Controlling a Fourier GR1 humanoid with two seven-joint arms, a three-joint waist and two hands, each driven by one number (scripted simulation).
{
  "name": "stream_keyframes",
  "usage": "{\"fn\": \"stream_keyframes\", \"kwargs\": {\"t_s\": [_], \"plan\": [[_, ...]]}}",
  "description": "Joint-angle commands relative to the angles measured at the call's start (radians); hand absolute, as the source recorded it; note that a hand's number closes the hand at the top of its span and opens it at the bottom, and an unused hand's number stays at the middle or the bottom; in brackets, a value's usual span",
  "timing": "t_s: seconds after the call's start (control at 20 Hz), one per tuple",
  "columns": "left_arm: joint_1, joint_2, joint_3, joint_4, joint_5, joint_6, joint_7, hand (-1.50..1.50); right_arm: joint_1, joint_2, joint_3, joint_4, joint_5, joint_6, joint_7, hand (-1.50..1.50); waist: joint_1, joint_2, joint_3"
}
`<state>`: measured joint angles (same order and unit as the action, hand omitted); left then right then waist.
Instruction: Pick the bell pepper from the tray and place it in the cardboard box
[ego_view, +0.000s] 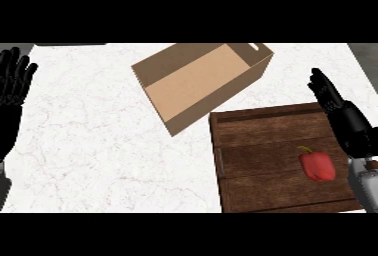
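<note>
A shiny red bell pepper (317, 165) with a green stem is seen lying on the dark wooden tray (258, 150) at four o'clock. The brown cardboard box (193, 82), open on top, is set at twelve o'clock on the white marble counter (96, 150). The right hand (338, 112) is held flat and straight beside the tray. The left hand (13, 80) is rested open at nine o'clock.

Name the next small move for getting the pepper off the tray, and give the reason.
Probably swing the right hand inward and down over the bell pepper. The pepper lies untouched on the wooden tray, the hand is open just beside it, and the cardboard box is empty.
</note>
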<state>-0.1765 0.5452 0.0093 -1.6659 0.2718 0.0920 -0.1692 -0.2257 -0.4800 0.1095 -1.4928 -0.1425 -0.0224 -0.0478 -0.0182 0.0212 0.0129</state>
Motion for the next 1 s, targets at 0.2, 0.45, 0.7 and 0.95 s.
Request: {"fn": "stream_keyframes", "kwargs": {"t_s": [0.2, 0.45, 0.7, 0.95], "plan": [[0.01, -0.064, -0.19, 0.062, -0.093, -0.016, 0.126, 0.0, 0.205, 0.098, -0.015, -0.11, 0.07, -0.27, 0.231, -1.5, -0.054, -0.024, -0.015], [0.046, -0.084, -0.227, 0.093, -0.064, -0.043, 0.175, 0.0, 0.28, -0.173, 0.036, -0.061, 0.46, -0.324, 0.206, -1.5, -0.087, -0.018, -0.026], [0.046, -0.124, -0.282, 0.078, -0.097, -0.019, 0.208, 0.0, 0.402, -0.246, 0.135, -0.246, 0.747, -0.412, 0.314, -1.5, -0.063, -0.038, -0.022], [0.032, -0.145, -0.301, 0.087, -0.134, 0.004, 0.218, 0.0, 0.471, -0.345, 0.122, -0.575, 0.881, -0.276, 0.619, -1.5, -0.051, -0.039, -0.022]]}}
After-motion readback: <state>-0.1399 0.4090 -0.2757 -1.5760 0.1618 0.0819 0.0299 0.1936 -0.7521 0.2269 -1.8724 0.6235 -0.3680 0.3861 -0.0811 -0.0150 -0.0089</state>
